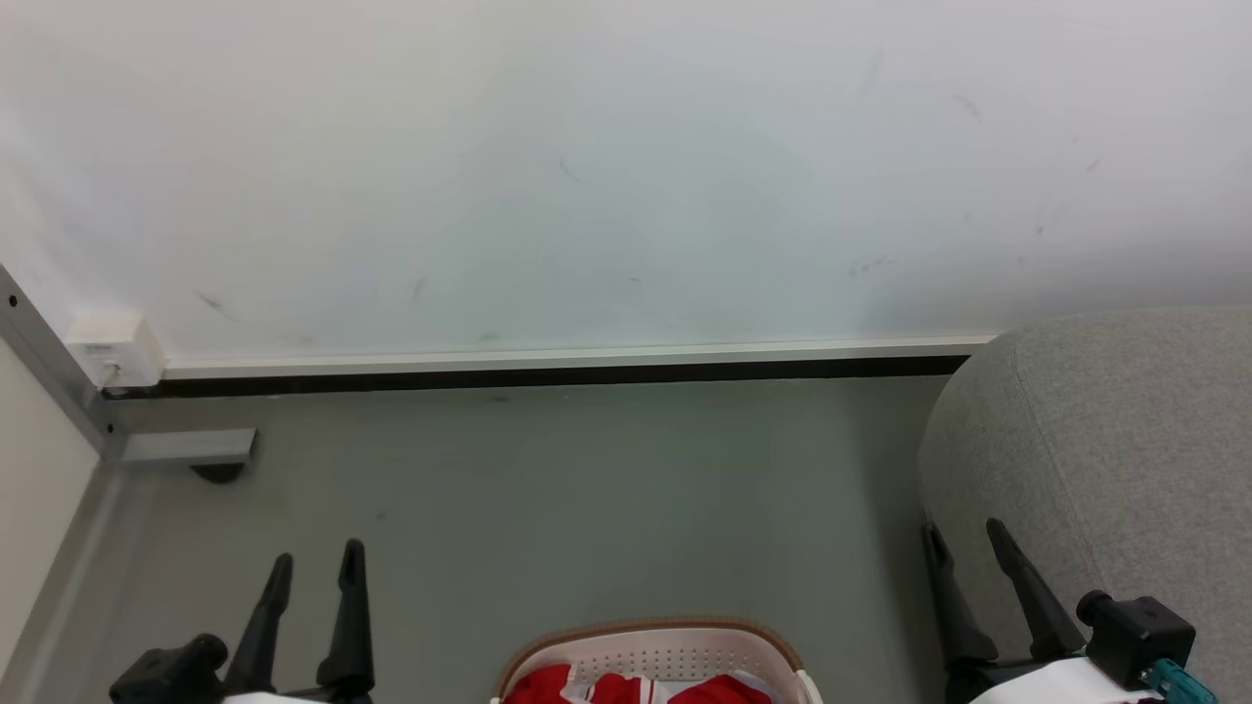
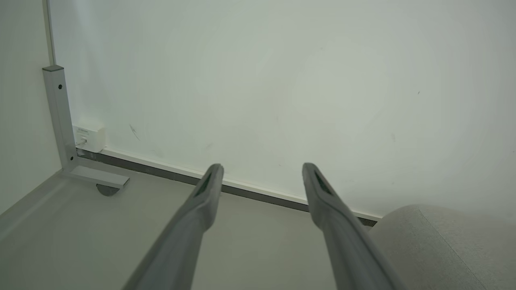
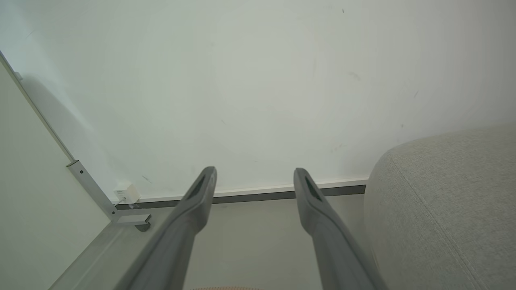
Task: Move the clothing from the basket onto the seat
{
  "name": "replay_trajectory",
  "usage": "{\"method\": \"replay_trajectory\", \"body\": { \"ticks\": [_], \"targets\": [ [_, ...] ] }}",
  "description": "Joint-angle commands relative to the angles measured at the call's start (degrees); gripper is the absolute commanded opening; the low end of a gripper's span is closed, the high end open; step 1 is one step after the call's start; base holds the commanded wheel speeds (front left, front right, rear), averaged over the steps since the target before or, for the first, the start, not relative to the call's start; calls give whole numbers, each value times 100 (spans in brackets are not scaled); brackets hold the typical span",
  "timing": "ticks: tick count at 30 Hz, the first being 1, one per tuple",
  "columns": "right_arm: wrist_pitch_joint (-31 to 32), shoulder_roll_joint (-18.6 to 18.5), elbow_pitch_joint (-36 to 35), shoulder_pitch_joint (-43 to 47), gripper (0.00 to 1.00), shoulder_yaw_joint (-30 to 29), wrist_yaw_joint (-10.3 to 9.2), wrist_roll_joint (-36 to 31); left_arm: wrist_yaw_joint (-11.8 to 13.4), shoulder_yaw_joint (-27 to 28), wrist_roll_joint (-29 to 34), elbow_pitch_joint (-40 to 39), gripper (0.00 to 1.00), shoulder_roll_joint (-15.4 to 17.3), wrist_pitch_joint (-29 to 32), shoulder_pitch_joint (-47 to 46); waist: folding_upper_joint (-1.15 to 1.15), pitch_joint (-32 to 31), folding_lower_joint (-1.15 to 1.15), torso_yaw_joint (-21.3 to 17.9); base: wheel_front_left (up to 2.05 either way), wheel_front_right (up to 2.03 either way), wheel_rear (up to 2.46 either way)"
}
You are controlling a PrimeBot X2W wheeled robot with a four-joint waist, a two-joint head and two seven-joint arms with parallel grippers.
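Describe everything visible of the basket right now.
The basket shows at the head view's bottom edge, cut off there: a curved far wall of white plastic dotted with small holes, topped by a brown rim, with a white handle at its right. It stands on the grey floor, upright, holding the red clothing with white stripes.

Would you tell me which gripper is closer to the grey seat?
The right gripper: it shows against the seat, while the left gripper hangs over the floor.

basket [image 1: 665, 647] cropped below, seat [image 1: 1105, 440] cropped right
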Motion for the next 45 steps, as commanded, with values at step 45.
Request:
{"method": "replay_trajectory", "body": {
  "ticks": [45],
  "targets": [
    [-545,46,-161,-43,100,266,-12,-1601,111,-82,2056,-162,100,131,-543,152,0,15,0,-164,0,0,0]
  ]
}}
